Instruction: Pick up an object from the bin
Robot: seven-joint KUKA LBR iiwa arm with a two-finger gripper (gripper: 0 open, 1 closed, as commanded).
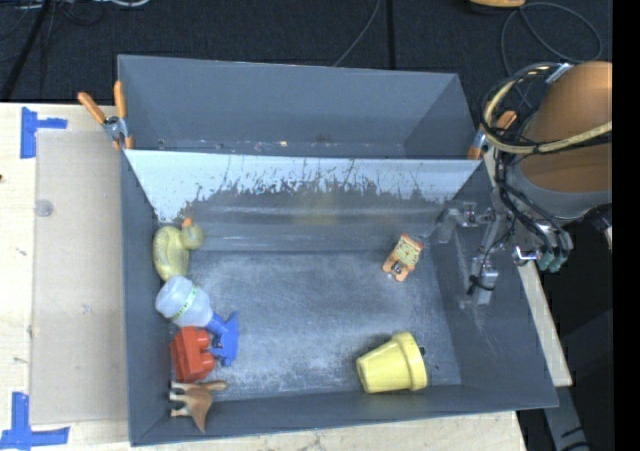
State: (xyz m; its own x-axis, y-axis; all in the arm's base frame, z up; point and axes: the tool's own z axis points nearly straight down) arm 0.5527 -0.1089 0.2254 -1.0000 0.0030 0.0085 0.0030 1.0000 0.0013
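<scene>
A brown toy animal (195, 400) lies in the bin's (300, 129) near-left corner, with a red toy (192, 352), a pale bottle (182, 301) and a yellow duck (172, 249) lined up behind it. A yellow pot (393, 364) lies on its side near the front right. The gripper (478, 284) hangs over the right sloping wall; whether it is released or clenched cannot be told. A small orange packet (402, 258) lies nearest, just to its left, apart from it.

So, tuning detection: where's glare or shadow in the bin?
Camera view: a pale glare band crosses the grey metal bin's far sloped wall; the yellow plastic flowerpot-shaped cup near the front is evenly lit; the gripper hangs by the dimmer right wall.
</scene>
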